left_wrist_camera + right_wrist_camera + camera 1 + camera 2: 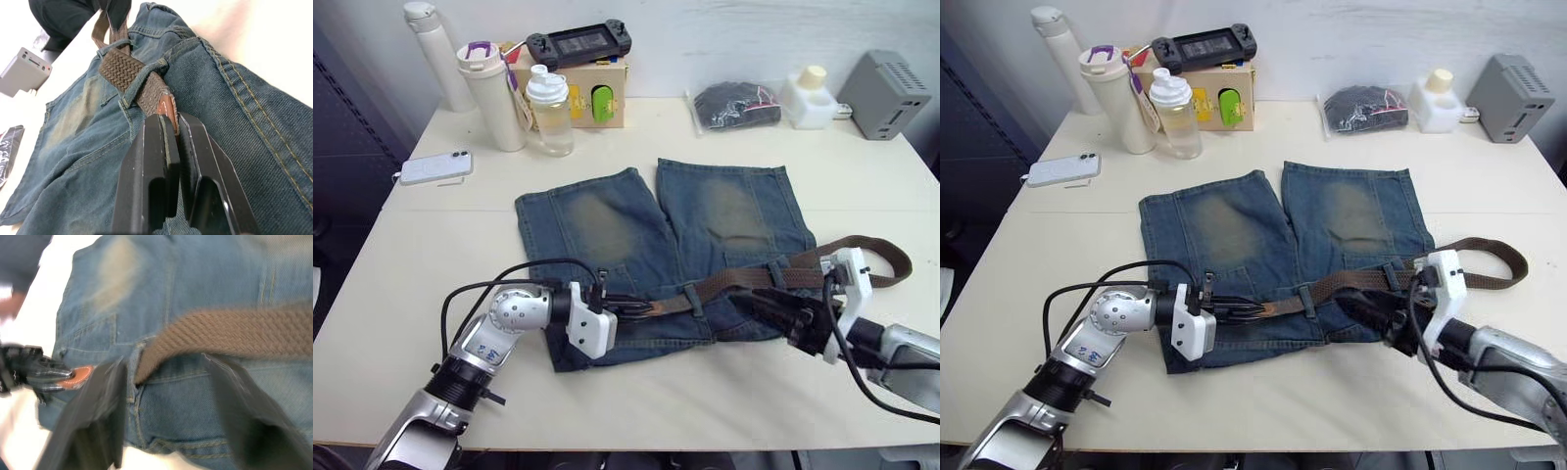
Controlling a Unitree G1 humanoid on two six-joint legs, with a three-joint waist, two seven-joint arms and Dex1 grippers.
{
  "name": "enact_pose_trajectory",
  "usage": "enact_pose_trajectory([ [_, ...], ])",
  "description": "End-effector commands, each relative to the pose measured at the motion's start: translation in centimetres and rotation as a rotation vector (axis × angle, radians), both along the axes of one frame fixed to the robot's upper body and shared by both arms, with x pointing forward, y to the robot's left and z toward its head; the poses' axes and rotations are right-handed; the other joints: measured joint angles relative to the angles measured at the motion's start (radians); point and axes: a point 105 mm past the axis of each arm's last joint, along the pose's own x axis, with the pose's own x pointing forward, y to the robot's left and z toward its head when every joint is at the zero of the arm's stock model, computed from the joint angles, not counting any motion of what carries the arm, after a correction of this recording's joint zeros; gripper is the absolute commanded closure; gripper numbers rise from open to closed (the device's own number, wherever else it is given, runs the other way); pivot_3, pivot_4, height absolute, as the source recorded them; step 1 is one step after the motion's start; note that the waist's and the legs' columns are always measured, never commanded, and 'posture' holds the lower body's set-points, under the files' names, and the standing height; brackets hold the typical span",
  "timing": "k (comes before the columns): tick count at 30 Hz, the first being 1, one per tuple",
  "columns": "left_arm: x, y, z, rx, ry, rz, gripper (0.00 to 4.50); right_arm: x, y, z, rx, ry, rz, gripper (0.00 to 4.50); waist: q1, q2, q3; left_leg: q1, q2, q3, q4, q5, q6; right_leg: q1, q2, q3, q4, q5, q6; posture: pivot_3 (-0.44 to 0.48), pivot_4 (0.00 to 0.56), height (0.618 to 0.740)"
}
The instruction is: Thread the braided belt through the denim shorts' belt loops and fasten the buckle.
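While the braided belt (pixel 744 277) lies lengthwise along the waistband of the denim shorts (pixel 646 250), its tan tip sits pinched in the left gripper (pixel 172 128).
The right gripper (pixel 166 382), fingers spread, is beside the strap near a belt loop (pixel 693 300); further pulling would run leftward along the waistband.

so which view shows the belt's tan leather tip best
The left wrist view: the tan leather tip sits close up, pinched in the left claw. The right wrist view shows it blurred; the eye views show it tiny.

The braided belt (pixel 142 81) tip hides between the left fingers (pixel 146 181).
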Motion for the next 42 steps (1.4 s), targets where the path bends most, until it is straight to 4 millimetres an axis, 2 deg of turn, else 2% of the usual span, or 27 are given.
enact_pose_trajectory([
  [1, -0.3, 0.0, 1.1, -0.041, -0.021, -0.006, 4.50, -1.0, -0.2, -1.4, -0.476, -0.203, 0.253, 0.05, 0.000, 0.000, 0.000, 0.000, 0.000, 0.000, 0.000, 0.000, 0.000, 0.000, 0.000, 0.000, 0.000, 0.000, 0.000, 0.000, 0.150, 0.690],
  [3, -0.3, 0.0, 1.1, -0.044, -0.021, -0.006, 4.50, -0.8, -1.3, -3.0, -0.693, -0.280, 0.337, 0.05, 0.000, -0.001, 0.000, 0.000, 0.000, 0.000, 0.000, 0.000, 0.000, 0.000, 0.001, 0.000, 0.000, 0.000, 0.000, 0.000, 0.150, 0.690],
  [5, -0.2, -0.1, 1.2, -0.048, -0.020, -0.005, 4.50, -0.5, -2.0, -3.9, -0.824, -0.357, 0.387, 0.05, 0.000, -0.001, 0.000, 0.000, -0.002, 0.000, 0.000, 0.000, 0.000, 0.000, 0.000, 0.000, 0.000, 0.000, 0.000, 0.000, 0.150, 0.690],
  [10, -0.3, -0.2, 1.3, -0.057, -0.019, 0.000, 4.50, 1.5, -3.8, -6.2, -1.006, -0.453, 0.334, 0.05, -0.002, -0.002, 0.000, 0.000, -0.002, 0.000, 0.001, 0.001, -0.001, 0.000, 0.000, 0.000, 0.000, 0.000, 0.000, 0.000, 0.150, 0.690],
  [13, -0.4, -0.2, 1.4, -0.058, -0.022, 0.003, 4.50, 2.0, -4.2, -7.3, -1.012, -0.447, 0.278, 0.92, -0.003, -0.007, -0.003, 0.002, -0.001, -0.001, 0.001, 0.001, -0.003, 0.001, 0.000, -0.001, 0.000, 0.000, 0.000, 0.000, 0.150, 0.690],
  [16, -0.4, -0.2, 1.4, -0.056, -0.026, 0.006, 4.50, 2.7, -5.4, -7.4, -1.011, -0.434, 0.194, 2.38, -0.002, -0.010, -0.005, 0.003, -0.001, -0.001, 0.001, 0.002, -0.003, 0.002, 0.001, -0.001, 0.000, 0.000, 0.000, 0.000, 0.150, 0.690],
  [20, -0.5, -0.1, 1.3, -0.047, -0.036, 0.005, 4.50, 3.5, -8.7, -7.0, -1.070, -0.380, 0.085, 4.34, 0.004, -0.010, -0.005, 0.003, -0.002, -0.001, 0.002, 0.002, -0.003, 0.003, 0.000, -0.001, 0.000, 0.000, 0.001, 0.000, 0.150, 0.690],
  [24, -0.6, 0.0, 1.3, -0.040, -0.047, 0.003, 4.50, 4.5, -12.6, -5.1, -1.131, -0.348, -0.064, 4.43, 0.023, -0.009, -0.005, 0.002, -0.005, -0.001, 0.002, 0.002, -0.002, 0.003, 0.000, 0.000, 0.000, 0.001, 0.002, 0.000, 0.150, 0.690],
  [28, -0.8, 0.2, 1.1, -0.022, -0.063, -0.003, 4.50, 5.2, -15.2, -3.6, -1.167, -0.324, -0.167, 4.43, 0.028, -0.008, -0.005, 0.001, -0.006, -0.001, 0.002, 0.003, -0.001, 0.002, -0.001, 0.000, 0.000, 0.002, 0.003, 0.000, 0.150, 0.690],
  [41, -1.0, 0.1, 0.9, -0.016, -0.088, -0.021, 4.50, 5.2, -14.8, -3.9, -1.116, -0.258, -0.221, 4.43, 0.024, -0.005, -0.005, 0.001, -0.006, -0.001, 0.001, 0.003, -0.001, 0.001, 0.000, 0.000, 0.001, 0.001, 0.003, 0.000, 0.150, 0.690],
  [42, -0.9, 0.1, 0.9, -0.018, -0.092, -0.020, 4.50, 5.2, -14.8, -3.5, -1.108, -0.266, -0.236, 4.02, 0.024, -0.005, -0.005, 0.001, -0.006, -0.001, 0.001, 0.003, -0.001, 0.001, 0.000, 0.000, 0.001, 0.001, 0.003, 0.000, 0.150, 0.690],
])
